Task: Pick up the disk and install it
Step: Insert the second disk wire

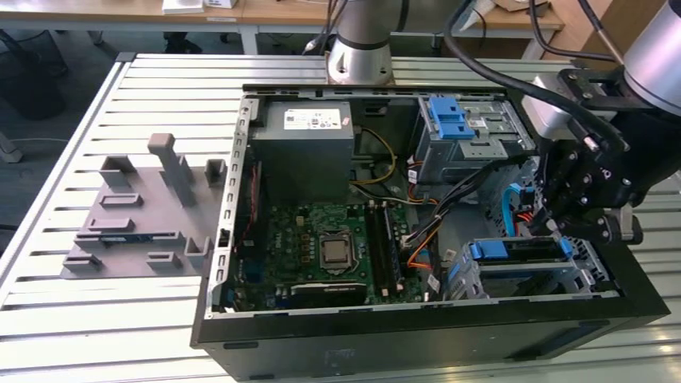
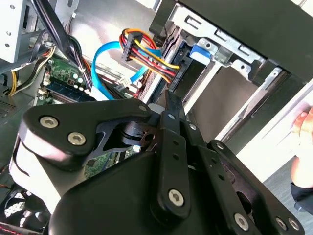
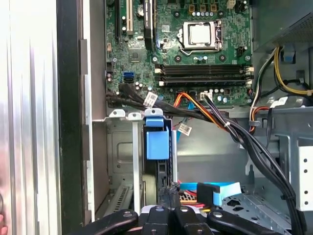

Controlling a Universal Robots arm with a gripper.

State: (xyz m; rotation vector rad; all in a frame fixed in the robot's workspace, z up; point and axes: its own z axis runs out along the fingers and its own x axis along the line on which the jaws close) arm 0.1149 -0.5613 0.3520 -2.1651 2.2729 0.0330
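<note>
Exterior view: open computer case point(image 1: 426, 335) lying on a slatted metal table point(image 1: 64, 335), side panel off. Inside, toward the exterior view's left, green motherboard point(image 1: 319, 247); beyond it, grey power supply point(image 1: 309, 132) with a white sticker. Near the far corner on the exterior view's right, upper drive cage with a blue latch piece point(image 1: 447, 120). Outside the case, on the exterior view's left, grey fixture tray point(image 1: 139, 215) resting on the table.

Black gripper point(image 1: 553, 231) hanging low over the case's near corner on the exterior view's right, just above the lower drive cage. Seated there in that cage, the disk point(image 1: 516, 250), blue carrier tab uppermost, metal cage walls on either side.

Seen in the first wrist view: disk point(image 3: 157, 139) standing on edge in its slot, blue tab toward the motherboard, gripper point(image 3: 168, 193) right at its rear end, touching or nearly so. Black and orange cables point(image 3: 230, 127) crossing between cage and board.

Seen in the second wrist view: gripper point(image 2: 168, 100) beside a bundle of red, yellow and black power wires point(image 2: 146, 54) and a looped blue data cable point(image 2: 105, 58); disk point(image 2: 200, 51) beyond, inside the cage. At the frame's edge, a person's hand point(image 2: 303, 129) at the table's edge, clear of the case.

Cannot tell whether the tool is clenched, released, or gripping the disk.
</note>
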